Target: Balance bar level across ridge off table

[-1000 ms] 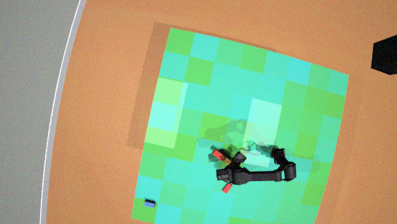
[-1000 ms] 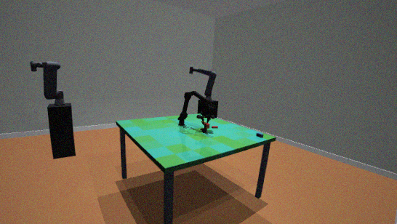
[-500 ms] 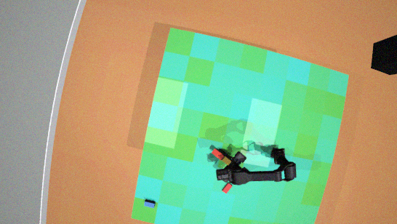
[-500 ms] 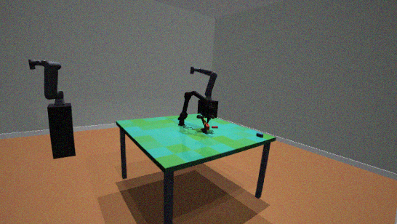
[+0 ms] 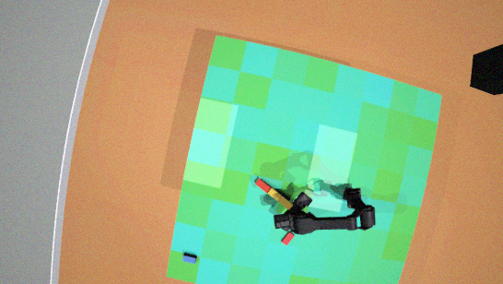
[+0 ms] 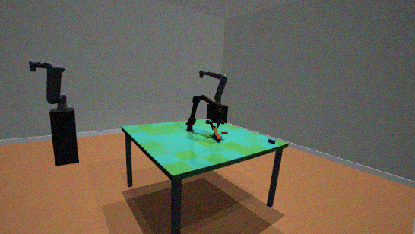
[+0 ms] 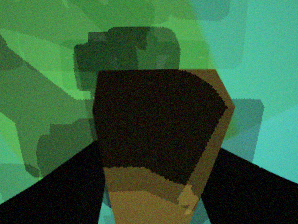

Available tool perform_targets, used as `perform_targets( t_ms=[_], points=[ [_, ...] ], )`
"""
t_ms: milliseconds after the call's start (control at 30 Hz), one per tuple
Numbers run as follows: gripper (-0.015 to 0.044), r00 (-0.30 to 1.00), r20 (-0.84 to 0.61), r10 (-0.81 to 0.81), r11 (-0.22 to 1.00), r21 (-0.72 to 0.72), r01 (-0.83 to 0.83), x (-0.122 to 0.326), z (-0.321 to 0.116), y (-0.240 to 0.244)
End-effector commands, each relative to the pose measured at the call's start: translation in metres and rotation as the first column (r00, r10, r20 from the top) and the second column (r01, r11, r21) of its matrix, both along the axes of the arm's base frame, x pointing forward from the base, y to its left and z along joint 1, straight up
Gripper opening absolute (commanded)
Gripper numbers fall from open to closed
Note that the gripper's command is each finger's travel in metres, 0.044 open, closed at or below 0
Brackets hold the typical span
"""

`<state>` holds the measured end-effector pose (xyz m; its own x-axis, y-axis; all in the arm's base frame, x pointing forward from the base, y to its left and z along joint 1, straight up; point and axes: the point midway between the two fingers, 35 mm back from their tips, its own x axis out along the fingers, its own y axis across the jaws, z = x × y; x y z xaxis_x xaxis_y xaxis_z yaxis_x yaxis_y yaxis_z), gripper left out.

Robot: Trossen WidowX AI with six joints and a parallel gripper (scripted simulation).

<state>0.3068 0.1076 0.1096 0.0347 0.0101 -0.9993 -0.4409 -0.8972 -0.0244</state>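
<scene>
The bar [image 5: 279, 197] [image 6: 216, 133] [image 7: 150, 130] is long, yellow-brown with one red end, and lies aslant on the checkered table [image 5: 258, 60] [image 6: 171, 152]. In the wrist view it looks tipped, with its far end showing and most of its face in shadow. My gripper [image 5: 291, 216] [image 6: 212, 123] [image 7: 149, 149] is at the bar's yellow-brown end. Its fingers are partly apart on either side of the bar and do not clamp it. The ridge is hidden under the bar and gripper. I cannot tell if a bar end touches the table.
A small blue block [image 5: 189, 257] [image 6: 271, 140] lies near a table corner, far from the gripper. A black pedestal [image 6: 64, 134] [image 5: 488, 69] with another arm stands on the floor beside the table. A further dark arm [image 6: 220, 85] rises behind my arm.
</scene>
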Motion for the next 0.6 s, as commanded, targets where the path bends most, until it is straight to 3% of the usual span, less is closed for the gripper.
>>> perform_targets(
  t_ms=[0,333,467,567],
  points=[
    [0.0185,1.000,0.000,0.000,1.000,0.000,0.000,0.000,0.000,0.000],
    [0.0440,1.000,0.000,0.000,1.000,0.000,0.000,0.000,0.000,0.000],
    [0.0440,1.000,0.000,0.000,1.000,0.000,0.000,0.001,0.007,0.000],
    [0.0440,1.000,0.000,0.000,1.000,0.000,0.000,0.003,0.039,0.001]
  ],
)
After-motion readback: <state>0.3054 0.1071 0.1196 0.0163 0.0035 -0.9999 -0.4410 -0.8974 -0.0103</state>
